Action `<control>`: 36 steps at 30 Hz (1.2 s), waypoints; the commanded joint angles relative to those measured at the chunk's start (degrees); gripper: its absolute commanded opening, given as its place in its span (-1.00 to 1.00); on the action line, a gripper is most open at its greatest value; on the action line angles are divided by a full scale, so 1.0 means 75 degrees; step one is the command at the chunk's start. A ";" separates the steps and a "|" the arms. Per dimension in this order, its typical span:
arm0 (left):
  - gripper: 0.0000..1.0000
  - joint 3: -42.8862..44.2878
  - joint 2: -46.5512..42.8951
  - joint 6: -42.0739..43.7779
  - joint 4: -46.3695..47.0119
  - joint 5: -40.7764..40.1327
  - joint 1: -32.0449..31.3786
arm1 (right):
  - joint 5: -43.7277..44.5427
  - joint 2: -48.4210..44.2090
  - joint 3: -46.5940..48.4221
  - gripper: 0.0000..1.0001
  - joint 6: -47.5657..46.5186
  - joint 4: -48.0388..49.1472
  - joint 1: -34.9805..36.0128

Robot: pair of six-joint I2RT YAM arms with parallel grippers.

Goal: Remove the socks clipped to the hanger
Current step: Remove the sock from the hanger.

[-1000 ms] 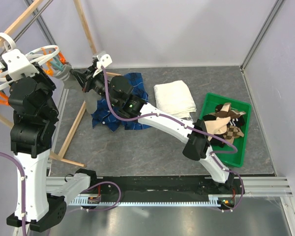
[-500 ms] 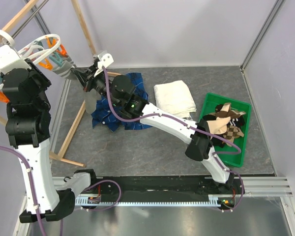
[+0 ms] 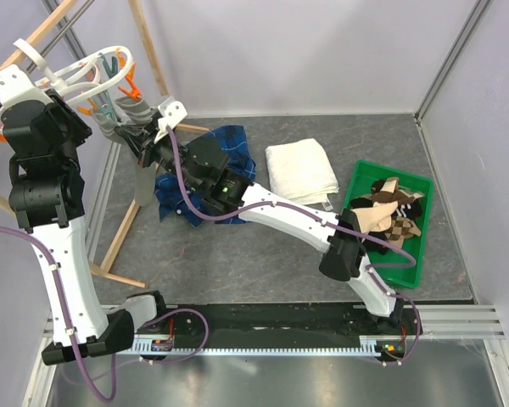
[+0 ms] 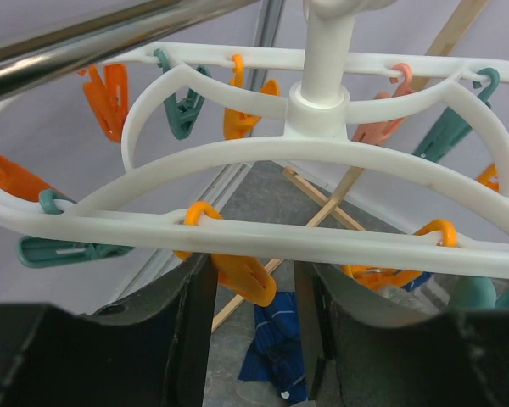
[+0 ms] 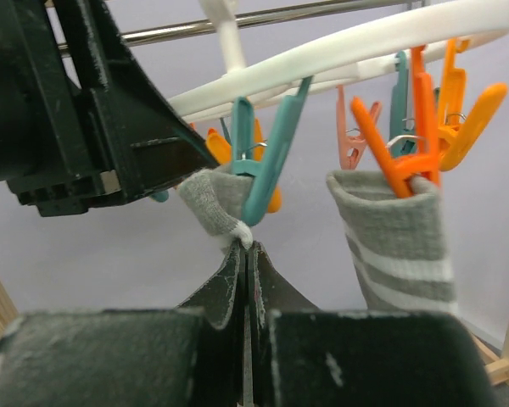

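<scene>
Two socks hang from the hanger (image 5: 348, 51), high at the left of the table. One is a striped sock (image 5: 208, 202) under a teal pin (image 5: 267, 153). The other is a striped sock (image 5: 399, 250) under an orange pin (image 5: 399, 153), just to its right. More socks lie in the green bin (image 3: 422, 233), well apart on the far right. The right gripper (image 5: 245, 263) is pinched fully closed on the first sock's cuff, directly below the teal pin and almost touching it. That sock runs vertically, cuff up in the pin, with the rest dangling past the gripper toward the floor. The pull probably has to go straight down along that axis, away from the pin's bite, and the right arm is the one already placed for it. The other sock hangs the same way, cuff up, and no gripper touches it. The left gripper (image 4: 254, 267) sits under the hanger with its jaws partly apart. The white rim lies across its fingertips and an orange pin dangles in the gap. Whether it clamps anything I cannot tell.
</scene>
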 commanded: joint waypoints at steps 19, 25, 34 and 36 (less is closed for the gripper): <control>0.06 0.0652 -0.0276 -0.0488 -0.0581 0.1931 0.0073 | 0.0470 -0.0223 0.0572 -1.00 -0.0534 -0.0080 0.0625; 0.11 0.1273 -0.0453 -0.0547 -0.0921 0.2224 0.0085 | 0.0763 -0.0187 0.0619 -1.00 -0.0441 -0.0162 0.0637; 0.17 -0.0413 -0.1718 -0.0465 -0.0313 0.2248 -0.0020 | 0.0939 0.0023 0.0958 -1.00 -0.0324 -0.0349 0.0649; 0.17 -0.0728 -0.1976 -0.0441 -0.0242 0.2131 -0.0243 | 0.0974 0.0012 0.0994 -1.00 -0.0300 -0.0361 0.0637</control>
